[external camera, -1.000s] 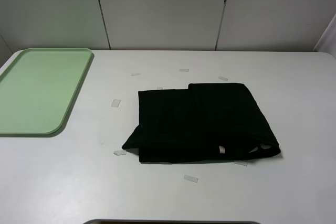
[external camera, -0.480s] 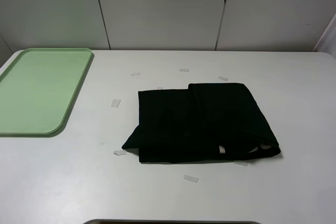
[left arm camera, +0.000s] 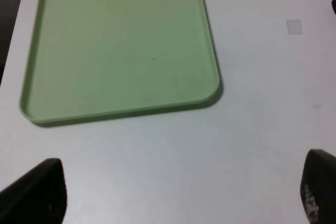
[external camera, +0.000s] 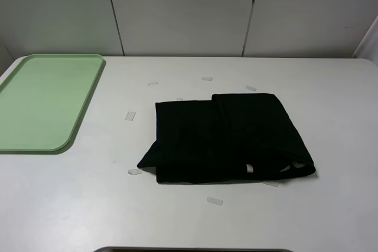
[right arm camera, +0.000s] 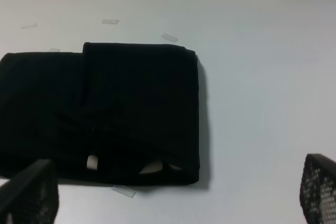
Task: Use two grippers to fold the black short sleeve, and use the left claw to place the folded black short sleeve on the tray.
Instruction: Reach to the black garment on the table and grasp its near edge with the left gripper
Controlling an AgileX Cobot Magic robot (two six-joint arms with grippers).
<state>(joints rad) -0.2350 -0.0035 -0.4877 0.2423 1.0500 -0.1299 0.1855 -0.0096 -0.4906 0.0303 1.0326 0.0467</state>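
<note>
- The black shirt lies folded flat, well to the right of the tray.
- The tray is light green, flat, with a low rim.

We hold our left gripper with its 2 black fingertips spread wide and empty. Our right gripper stands just as wide, its 2 mesh-textured fingertips well apart, clamped on nothing. Both tilt forward and down.

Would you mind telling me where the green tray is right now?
In the high view, the tray lies flat at the left edge of the table, well left of the black shirt, with a tape strip between them.
</note>
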